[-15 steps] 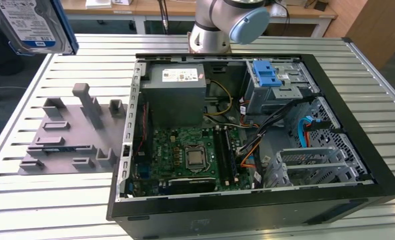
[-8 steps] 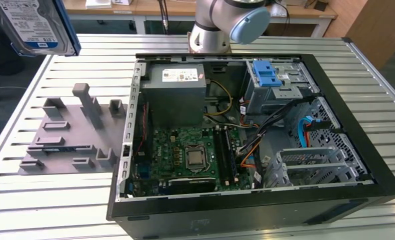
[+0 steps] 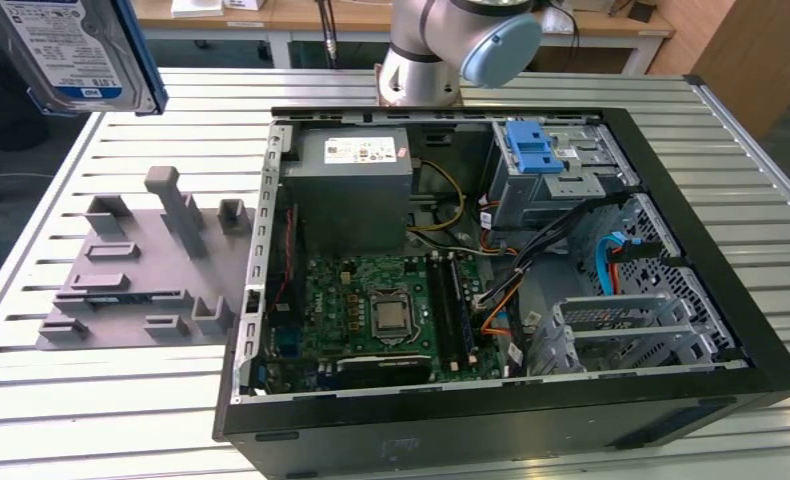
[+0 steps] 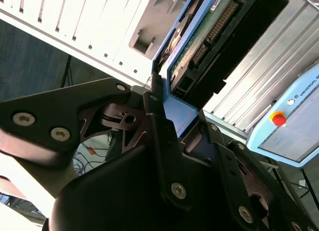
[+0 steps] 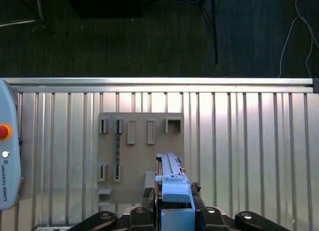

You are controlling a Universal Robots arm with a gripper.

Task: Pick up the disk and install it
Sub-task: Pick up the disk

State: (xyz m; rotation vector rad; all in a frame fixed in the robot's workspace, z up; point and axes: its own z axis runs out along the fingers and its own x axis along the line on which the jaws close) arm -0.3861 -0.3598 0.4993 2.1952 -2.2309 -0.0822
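Note:
The disk (image 3: 82, 50), silver with a blue-and-white label and blue side rails, hangs high above the slatted table at the exterior view's upper left, well left of the open computer case (image 3: 715, 330). In both wrist views my gripper (image 4: 182, 129) (image 5: 174, 218) is shut on it. Black fingers (image 4: 154, 121) press either side of the blue rail (image 4: 182, 111). The disk's green circuit board (image 4: 209, 37) faces the second wrist camera. In the first wrist view the disk (image 5: 172, 183) stands edge-on above the grey holder plate (image 5: 134, 156).
The case lies open with a grey power-supply box (image 3: 355, 185), a motherboard (image 3: 382, 310) and a metal drive cage with a blue latch (image 3: 535, 150). The grey holder plate (image 3: 142, 265) sits left of the case. A teach pendant (image 5: 7, 156) lies at the table edge.

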